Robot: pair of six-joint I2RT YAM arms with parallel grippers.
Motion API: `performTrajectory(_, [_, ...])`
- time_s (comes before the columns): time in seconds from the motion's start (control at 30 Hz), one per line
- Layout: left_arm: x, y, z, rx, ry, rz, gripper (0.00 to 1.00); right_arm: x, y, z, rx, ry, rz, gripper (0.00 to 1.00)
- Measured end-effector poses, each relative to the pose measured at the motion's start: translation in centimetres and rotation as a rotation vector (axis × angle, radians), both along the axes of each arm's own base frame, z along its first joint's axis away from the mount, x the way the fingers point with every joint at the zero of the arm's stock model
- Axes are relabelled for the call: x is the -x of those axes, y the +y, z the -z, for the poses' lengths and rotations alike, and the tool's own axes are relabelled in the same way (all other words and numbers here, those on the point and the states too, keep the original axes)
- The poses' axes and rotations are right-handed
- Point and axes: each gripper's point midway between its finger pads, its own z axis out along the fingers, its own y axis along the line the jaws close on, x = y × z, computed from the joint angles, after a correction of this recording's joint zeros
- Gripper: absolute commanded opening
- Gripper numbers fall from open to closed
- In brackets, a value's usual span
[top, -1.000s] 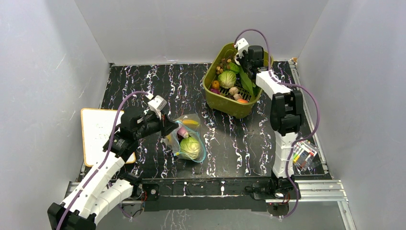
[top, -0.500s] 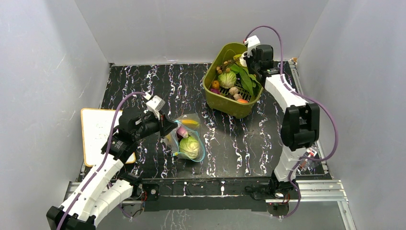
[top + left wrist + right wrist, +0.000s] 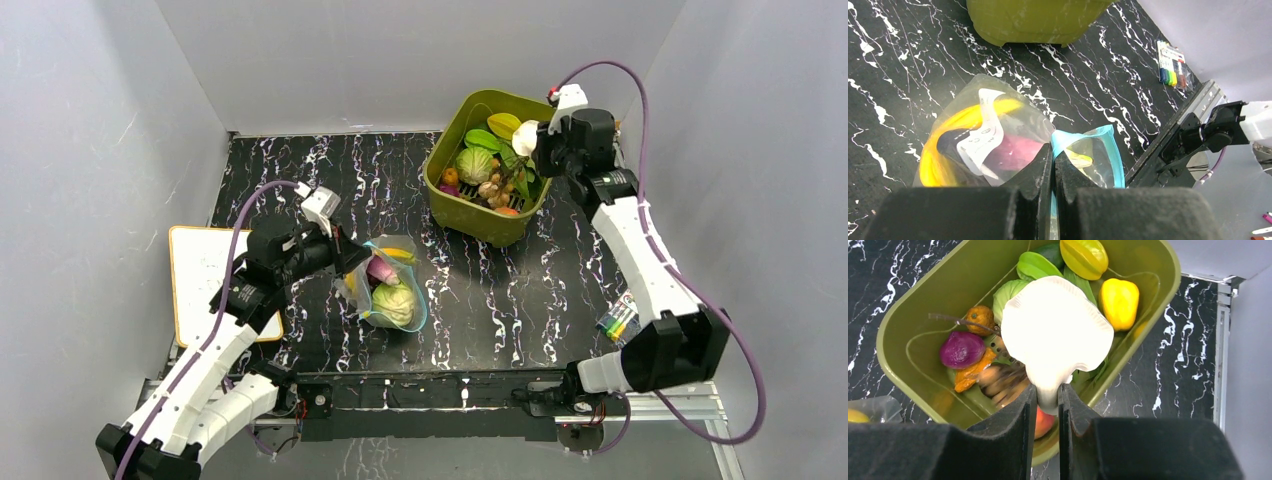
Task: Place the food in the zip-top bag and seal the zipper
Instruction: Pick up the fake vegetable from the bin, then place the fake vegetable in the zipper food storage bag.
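The clear zip-top bag (image 3: 392, 285) lies on the black table and holds a green cabbage (image 3: 396, 302), a yellow banana (image 3: 950, 127) and a purple piece (image 3: 1015, 152). My left gripper (image 3: 345, 262) is shut on the bag's light blue zipper strip (image 3: 1070, 140) and holds the mouth up. My right gripper (image 3: 532, 140) is shut on the stem of a white mushroom (image 3: 1055, 335), held above the olive-green tub (image 3: 450, 195). The tub holds more food: a cabbage (image 3: 476, 165), a starfruit (image 3: 1084, 257), a yellow pepper (image 3: 1118, 296), a purple piece (image 3: 962, 349) and orange pieces (image 3: 979, 317).
A white board (image 3: 205, 280) lies at the table's left edge. A pack of coloured markers (image 3: 618, 320) lies at the right near the front rail (image 3: 450, 390). Grey walls close in the table on three sides.
My right gripper has lifted out of the tub and swung right with the white mushroom in it. The left gripper holds the bag's strip much as before.
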Motion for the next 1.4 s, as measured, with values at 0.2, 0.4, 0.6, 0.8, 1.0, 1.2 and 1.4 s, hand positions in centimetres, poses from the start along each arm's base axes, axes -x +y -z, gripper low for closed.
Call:
performTrajectory(0.2, [-0.5,-0.1,-1.3,0.026,0.015,-0.034,0.0,2.3,-0.6,-0.5,-0.002,-0.013,0.018,0.01])
performTrajectory(0.4, [-0.6,-0.1,-1.2,0.045,0.045,-0.058,0.0,2.0,0.7,0.9,-0.046,0.03,-0.031,0.01])
performTrajectory(0.6, [-0.7,0.0,-1.1,0.044,0.063,-0.073,0.0,1.0,2.2,1.7,-0.099,0.069,-0.077,0.01])
performTrajectory(0.8, [-1.1,0.0,-1.6,0.037,0.071,-0.082,0.0,2.7,5.8,0.6,-0.144,0.057,-0.175,0.01])
performTrajectory(1.0, [-1.6,-0.1,-1.9,0.035,0.098,-0.093,0.0,8.3,12.3,-1.4,-0.205,0.028,-0.349,0.01])
performTrajectory(1.2, [-1.7,-0.2,-2.0,0.05,0.131,-0.115,0.0,15.3,17.7,-2.9,-0.329,0.016,-0.52,0.01])
performTrajectory(1.4, [-2.1,-0.4,-2.1,0.066,0.164,-0.134,0.0,21.0,21.6,-2.5,-0.442,0.08,-0.648,0.03])
